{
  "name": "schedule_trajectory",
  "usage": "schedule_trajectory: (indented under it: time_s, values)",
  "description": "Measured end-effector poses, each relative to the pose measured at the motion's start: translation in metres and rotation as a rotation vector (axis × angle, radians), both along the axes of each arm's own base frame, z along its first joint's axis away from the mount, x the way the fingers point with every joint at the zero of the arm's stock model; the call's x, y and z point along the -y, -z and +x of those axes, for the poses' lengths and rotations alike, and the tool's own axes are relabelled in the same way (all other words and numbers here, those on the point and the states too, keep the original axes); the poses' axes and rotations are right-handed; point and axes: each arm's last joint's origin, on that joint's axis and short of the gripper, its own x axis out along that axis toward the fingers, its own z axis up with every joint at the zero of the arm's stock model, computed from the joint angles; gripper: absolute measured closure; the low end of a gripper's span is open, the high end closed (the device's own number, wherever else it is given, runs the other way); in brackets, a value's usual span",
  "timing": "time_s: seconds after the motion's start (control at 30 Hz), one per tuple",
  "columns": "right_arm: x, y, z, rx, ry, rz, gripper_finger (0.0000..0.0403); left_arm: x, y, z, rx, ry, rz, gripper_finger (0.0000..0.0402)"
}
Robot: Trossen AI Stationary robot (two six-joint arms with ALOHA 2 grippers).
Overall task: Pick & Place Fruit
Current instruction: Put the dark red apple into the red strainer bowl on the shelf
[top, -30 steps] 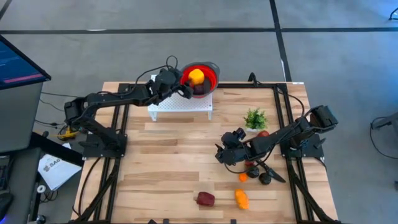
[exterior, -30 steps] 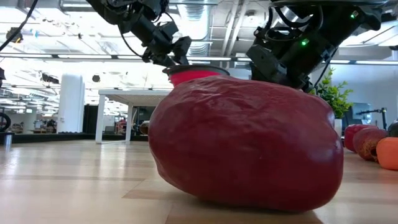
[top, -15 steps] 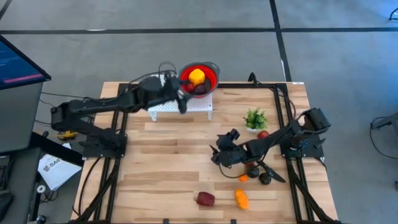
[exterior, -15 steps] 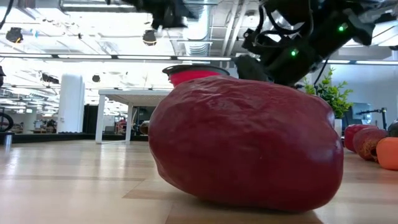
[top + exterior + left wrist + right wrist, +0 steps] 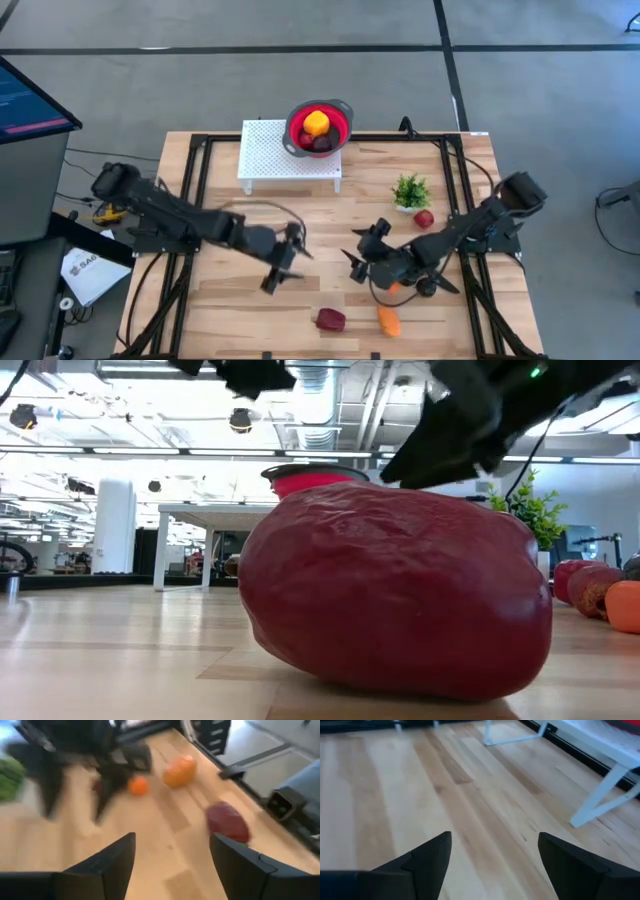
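Note:
My left gripper (image 5: 280, 268) hovers open over the middle of the table; its wrist view (image 5: 172, 837) looks toward a maroon fruit (image 5: 227, 820), an orange piece (image 5: 180, 770) and a small orange one (image 5: 138, 785). My right gripper (image 5: 358, 256) is open (image 5: 494, 835) just right of it, above bare wood. The maroon fruit (image 5: 330, 320) and the orange piece (image 5: 388, 320) lie near the near edge. A small orange piece (image 5: 392, 287), dark pieces (image 5: 426, 287) and a red one (image 5: 424, 218) lie under or beside the right arm. A red bowl (image 5: 340, 112) holds a yellow-orange fruit (image 5: 316, 122) and a maroon one (image 5: 322, 143).
The bowl stands on a white perforated rack (image 5: 275, 160) at the far edge. A small green plant (image 5: 410, 188) stands right of the rack. A black frame (image 5: 200, 150) borders the table. In the low view the maroon fruit (image 5: 395, 595) fills the foreground. Bare wood lies on the table's left half.
My left gripper has swung from the bowl at the far edge toward the near edge and down, arriving over the table's middle. My right gripper has drifted a little toward the near edge. The fruit on the table has stayed where it was.

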Motion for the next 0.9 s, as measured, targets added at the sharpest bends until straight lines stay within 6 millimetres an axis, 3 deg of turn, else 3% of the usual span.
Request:
schedule_trajectory:
  time_s: [0.27,0.4,0.57,0.73,0.9]
  values:
    - [-0.015,-0.006,-0.009,0.019,-0.059,0.017,0.0111,0.027,0.084,0.018,-0.048,0.08,-0.156,0.0075]
    - [-0.017,-0.006,-0.009,0.041,-0.049,0.053,0.0111,0.036,0.113,0.031,0.001,0.121,-0.225,0.0036]
    - [-0.021,-0.006,-0.011,0.048,-0.059,0.089,0.0111,0.045,0.137,0.041,0.015,0.133,-0.321,0.0008]
    - [-0.026,-0.005,-0.013,0.019,-0.116,0.122,0.0111,0.068,0.152,0.052,0.026,0.163,-0.327,0.0002]
    - [-0.03,-0.004,-0.016,-0.009,-0.16,0.115,0.0111,0.084,0.156,0.063,0.061,0.087,-0.322,0.0008]
